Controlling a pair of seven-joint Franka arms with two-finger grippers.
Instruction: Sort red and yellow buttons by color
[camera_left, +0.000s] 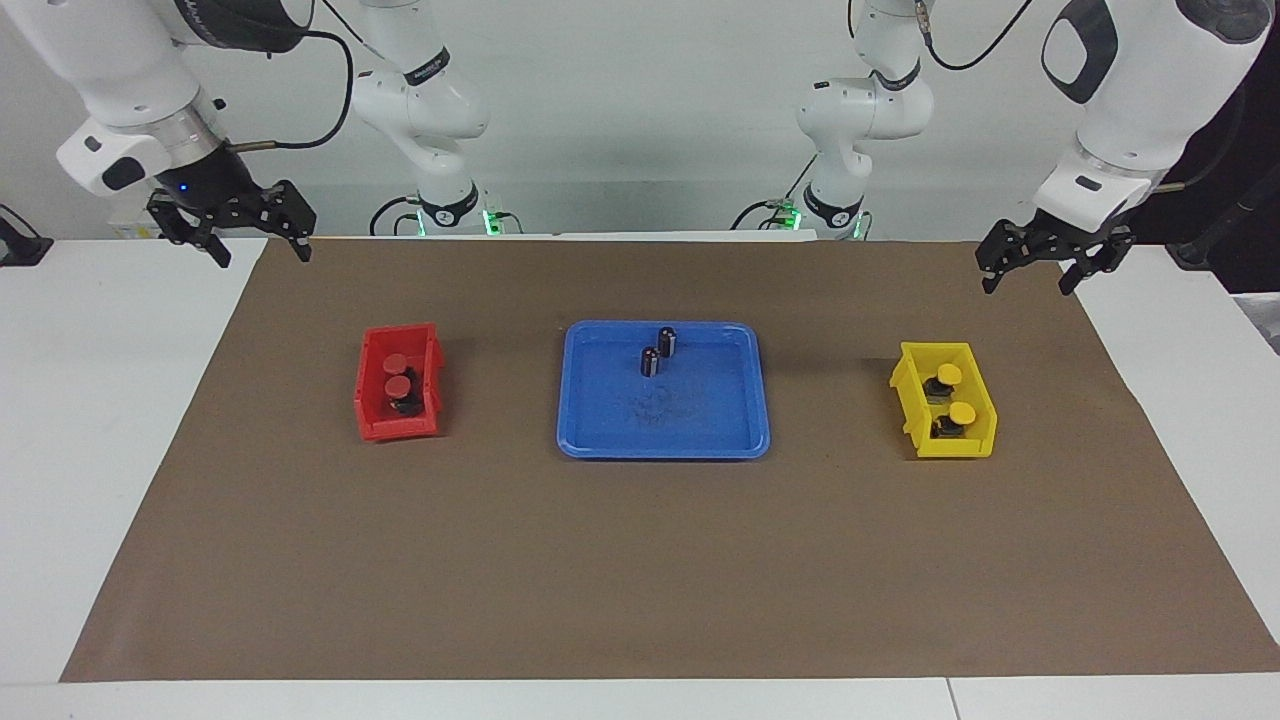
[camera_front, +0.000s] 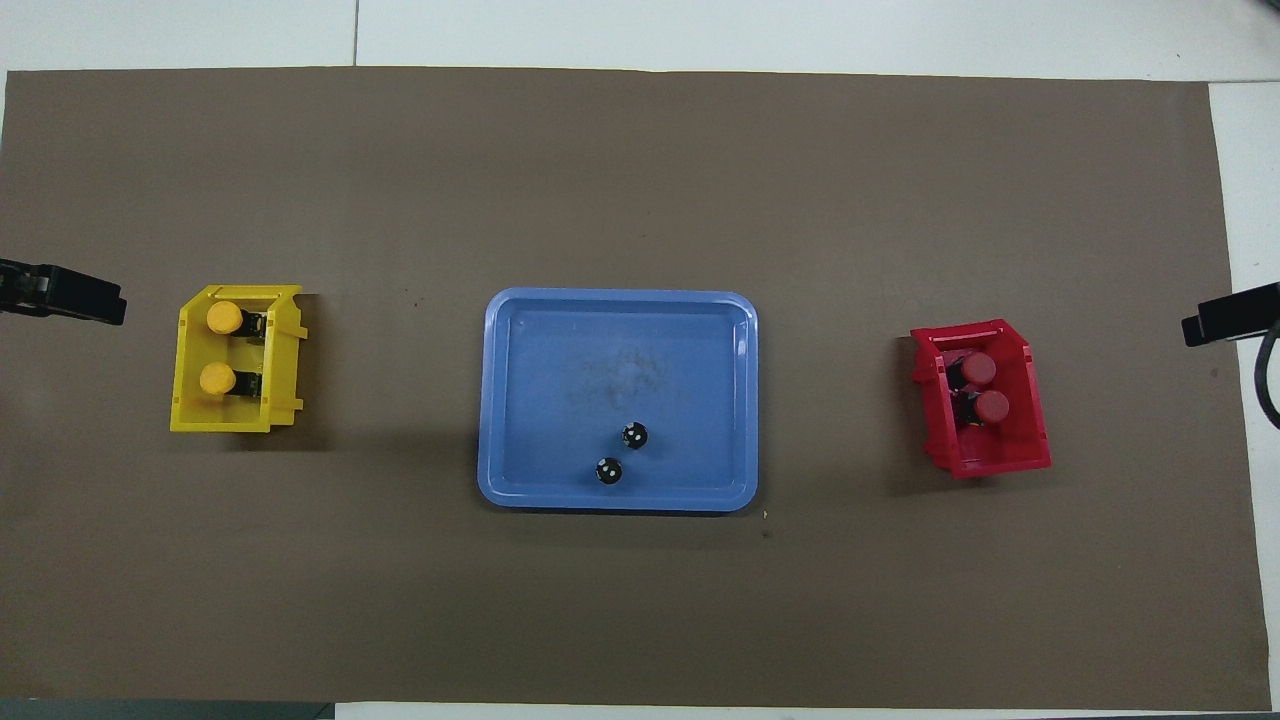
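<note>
1. From the facing view, my left gripper (camera_left: 1042, 272) hangs raised over the edge of the brown paper mat (camera_left: 640, 560) at my left arm's end of the table, its black fingers spread apart and empty.
2. My right gripper (camera_left: 258, 250) hangs over the mat's corner at my right arm's end, fingers likewise spread and holding nothing.
3. The two yellow buttons (camera_left: 950, 375), round flat caps on short black bodies, lie in the yellow moulded-plastic bin (camera_left: 912, 390), an open-topped box, toward my left arm's end.
4. The two red buttons (camera_left: 397, 362), the same shape, sit close together in the red plastic bin (camera_left: 372, 400) toward my right arm's end.
5. Between the bins lies the blue plastic tray (camera_left: 590, 430), a shallow rounded rectangle with a raised rim and a scuffed floor. Two dark cylinders (camera_left: 667, 341) without coloured caps stand upright in it, just beside each other, in the part nearer to me.
6. From overhead, only dark tips of my left gripper (camera_front: 62, 295) and right gripper (camera_front: 1230, 315) show at the picture's sides, each apart from its nearby bin.
7. The yellow buttons (camera_front: 223, 318) lie on their sides, caps toward the yellow bin's (camera_front: 285, 400) outer wall; the red buttons (camera_front: 978, 369) nearly touch inside the red bin (camera_front: 1000, 462), which sits slightly askew.
8. The dark cylinders (camera_front: 634, 435) show small pale dots on their tops in the blue tray (camera_front: 520, 400). The matte mat (camera_front: 640, 180) lies flat and plain on the white table (camera_front: 800, 30).
</note>
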